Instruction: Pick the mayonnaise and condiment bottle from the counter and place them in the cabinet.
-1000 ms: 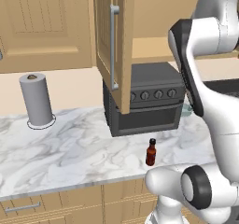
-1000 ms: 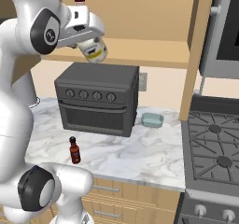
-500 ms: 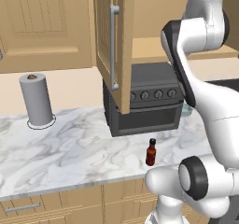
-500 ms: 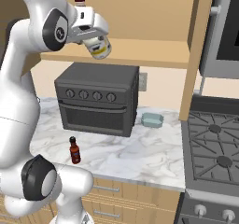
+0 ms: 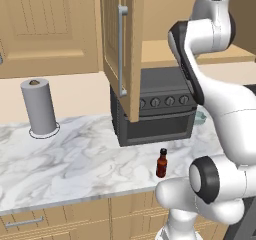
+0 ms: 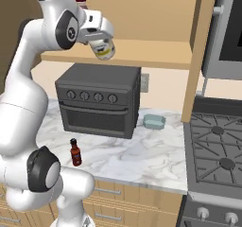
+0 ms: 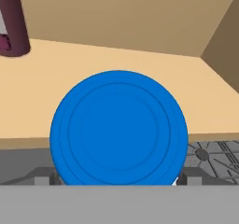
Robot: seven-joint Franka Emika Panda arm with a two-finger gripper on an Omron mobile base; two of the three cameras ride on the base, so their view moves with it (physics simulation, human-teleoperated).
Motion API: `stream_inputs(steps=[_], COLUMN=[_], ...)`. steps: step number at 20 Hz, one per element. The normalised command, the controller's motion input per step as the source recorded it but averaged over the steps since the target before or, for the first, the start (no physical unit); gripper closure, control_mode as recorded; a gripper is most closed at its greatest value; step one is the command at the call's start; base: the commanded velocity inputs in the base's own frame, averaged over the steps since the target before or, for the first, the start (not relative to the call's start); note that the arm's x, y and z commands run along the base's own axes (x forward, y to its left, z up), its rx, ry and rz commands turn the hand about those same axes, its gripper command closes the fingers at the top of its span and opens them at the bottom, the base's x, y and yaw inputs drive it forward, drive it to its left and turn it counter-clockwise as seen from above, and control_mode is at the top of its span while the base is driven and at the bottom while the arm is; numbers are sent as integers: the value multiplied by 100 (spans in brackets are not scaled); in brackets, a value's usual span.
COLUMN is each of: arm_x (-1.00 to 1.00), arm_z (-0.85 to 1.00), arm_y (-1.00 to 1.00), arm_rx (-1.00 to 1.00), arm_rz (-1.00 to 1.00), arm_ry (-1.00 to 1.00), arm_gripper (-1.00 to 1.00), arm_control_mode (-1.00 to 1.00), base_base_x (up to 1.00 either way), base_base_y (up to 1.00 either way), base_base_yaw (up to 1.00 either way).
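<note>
The two-finger gripper is up at the front of the open light tan wooden cabinet, closed around the short squat mayonnaise jar, which hangs tilted just above the front edge of the smooth wooden shelf. A dark red container stands further back on the shelf, behind the hand, and bare shelf runs off to the right as far as the cabinet side wall.

From the left base camera, the panelled door with its long silver bar handle stands swung out, its lower edge in front of the boxy dark grey toaster oven. The small slim dark red-brown condiment bottle stands upright near the front edge of the white-and-grey marbled counter, well apart from the grey paper-towel roll at far left.

Through the hand camera, the jar's round blue screw lid, ringed with shallow concentric ridges, sits between the fingertips. Beyond it lies flat tan shelf, with the dark red container at upper left.
</note>
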Motion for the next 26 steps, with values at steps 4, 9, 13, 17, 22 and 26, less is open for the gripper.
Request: stream_inputs(steps=[4, 9, 13, 17, 22, 26], arm_x=[23, 25, 30, 32, 35, 34], arm_z=[-20, -6, 0, 0, 0, 0], arm_y=[0, 0, -3, -7, -8, -6], arm_rx=[2, 0, 0, 0, 0, 1], arm_rz=[-1, -1, -1, -1, -1, 0], arm_ry=[0, 0, -1, -1, 0, 0], arm_gripper=[100, 100, 100, 100, 100, 100], arm_control_mode=[-100, -100, -100, -100, -100, -100], base_base_x=[0, 0, 0, 0, 0, 0], base_base_y=[0, 0, 0, 0, 0, 0], base_base_yaw=[0, 0, 0, 0, 0, 0])
